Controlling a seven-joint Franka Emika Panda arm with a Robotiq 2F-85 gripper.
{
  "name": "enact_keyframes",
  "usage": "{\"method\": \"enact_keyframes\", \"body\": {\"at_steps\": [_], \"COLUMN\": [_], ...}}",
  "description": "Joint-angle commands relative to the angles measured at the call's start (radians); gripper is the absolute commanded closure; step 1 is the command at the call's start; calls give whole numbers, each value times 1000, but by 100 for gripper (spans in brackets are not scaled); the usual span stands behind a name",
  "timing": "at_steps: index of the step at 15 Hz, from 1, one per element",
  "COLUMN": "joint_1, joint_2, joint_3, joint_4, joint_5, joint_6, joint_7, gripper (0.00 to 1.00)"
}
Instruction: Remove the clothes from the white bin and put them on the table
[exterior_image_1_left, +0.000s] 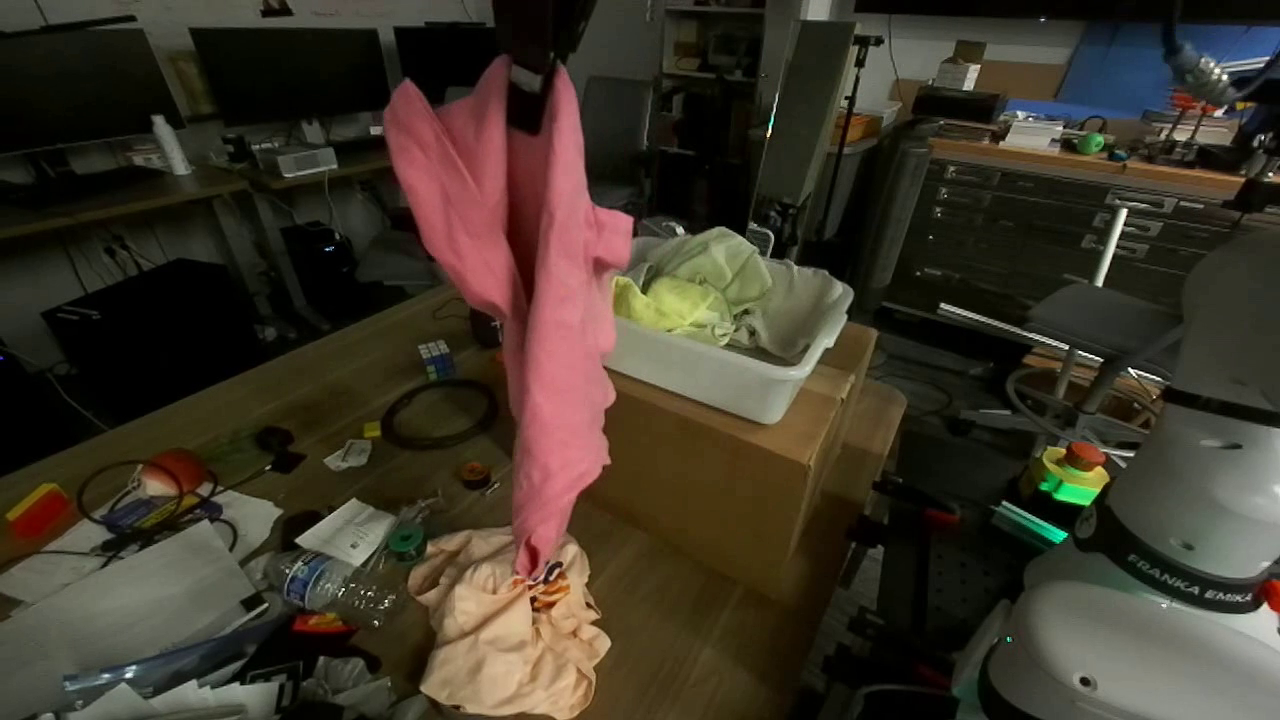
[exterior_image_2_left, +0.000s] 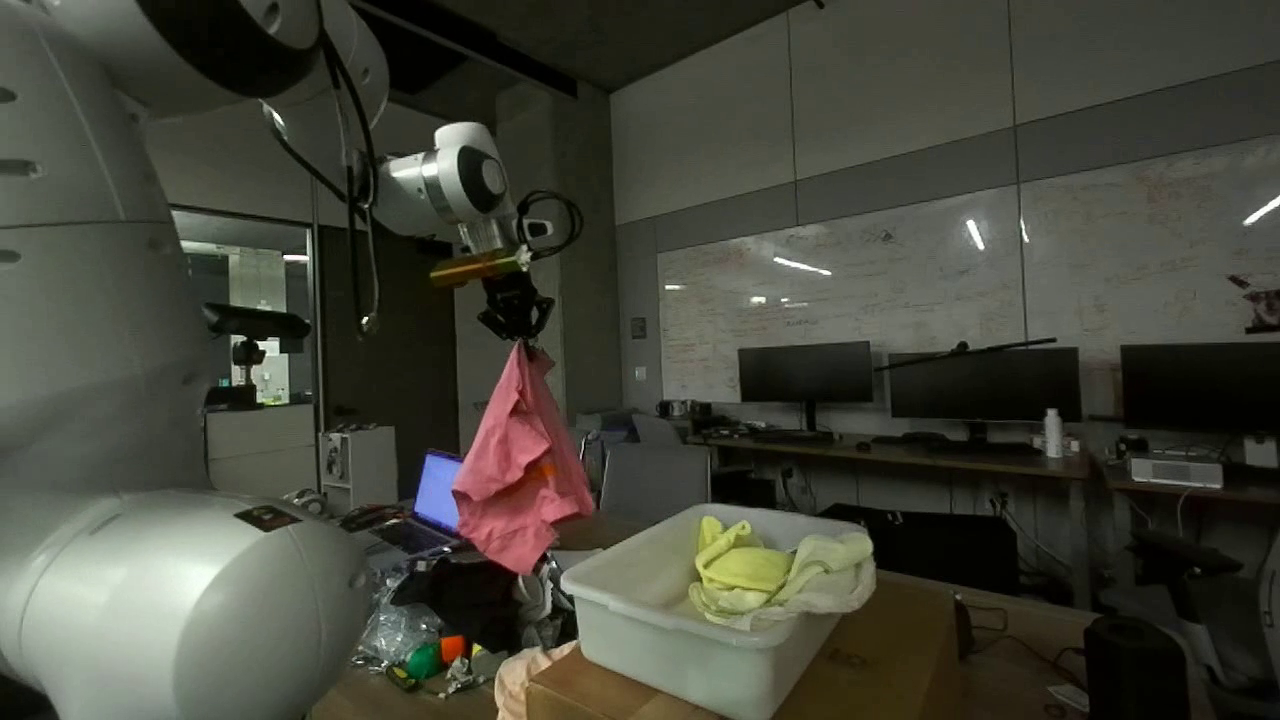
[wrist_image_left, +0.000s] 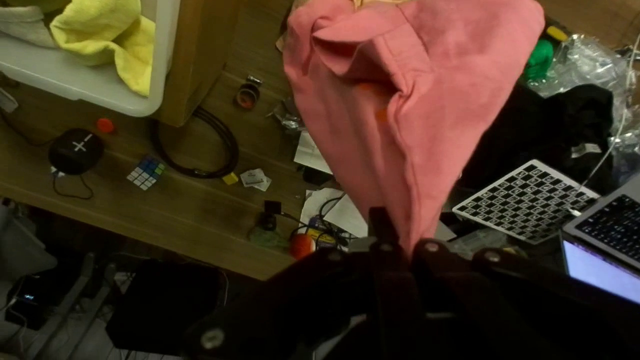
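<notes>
The desk carries a box, presumably there to lift the bin on top of it into easy reach. The jaws are clamped on a pinch of the pink cloth, which hangs outside the bin, over the desk; the high hold likely lets its length clear the bin. The peach cloth lies bunched on the desk beside the box, in what looks like the drop spot; whether the pink cloth touches it I cannot tell. A pale cloth and a yellow cloth sit in the bin, yet to come out.

On the whiteboard the writing is too faint to read. The arm bears a black band reading FRANKA EMIKA. The bottle has a blue label, not legible. The speaker shows a white cross-like mark.
</notes>
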Motion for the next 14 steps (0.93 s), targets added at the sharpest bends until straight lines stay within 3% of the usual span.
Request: {"method": "enact_keyframes", "body": {"at_steps": [1,2,6,10,12,14], "joint_1": [-21,-25,-38,-56,-72,-96], "joint_2": [70,80,88,61,39,23], "joint_3": [13,13,11,-14,-36,-66], "joint_4": [78,79,39,-35,-77,-115], "joint_5": [-95,-133,-321,-407,-400,-379], "joint_6": [18,14,5,-29,-58,-77], "joint_7": [65,80,151,210,231,253], "gripper": [90,71,42,12,0,0]}}
